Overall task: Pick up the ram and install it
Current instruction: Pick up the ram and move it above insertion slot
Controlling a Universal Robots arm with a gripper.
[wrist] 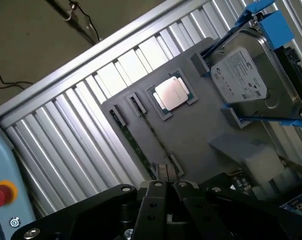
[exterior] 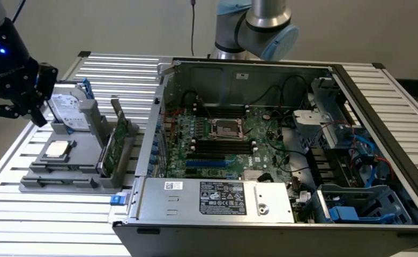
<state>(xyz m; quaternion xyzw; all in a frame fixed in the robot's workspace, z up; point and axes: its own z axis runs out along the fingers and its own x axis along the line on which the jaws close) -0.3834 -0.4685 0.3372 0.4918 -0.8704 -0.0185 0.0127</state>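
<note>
Arm (exterior: pixel 255 21) at top centre of the exterior frame was classic UR: brushed silver-grey tube, fat rounded joint housing, light-blue end cap (exterior: pixel 283 40) on the joint's right side in that frame. A second bit of the same blue plastic sat just left of the tube, at the frame's top edge.

Wrist housing (exterior: pixel 9 67) in the upper left of that frame was all matte black and blocky, with one small blue LED (exterior: pixel 2 51) lit.

Gripper (wrist: pixel 163 172) seen from the wrist cam: black linkage bars, stacked plates, rounded pivots. Silver screw heads (wrist: pixel 125 189) marked the pivots. Two slim dark fingers (wrist: pixel 159 174) were flat-faced.
</note>
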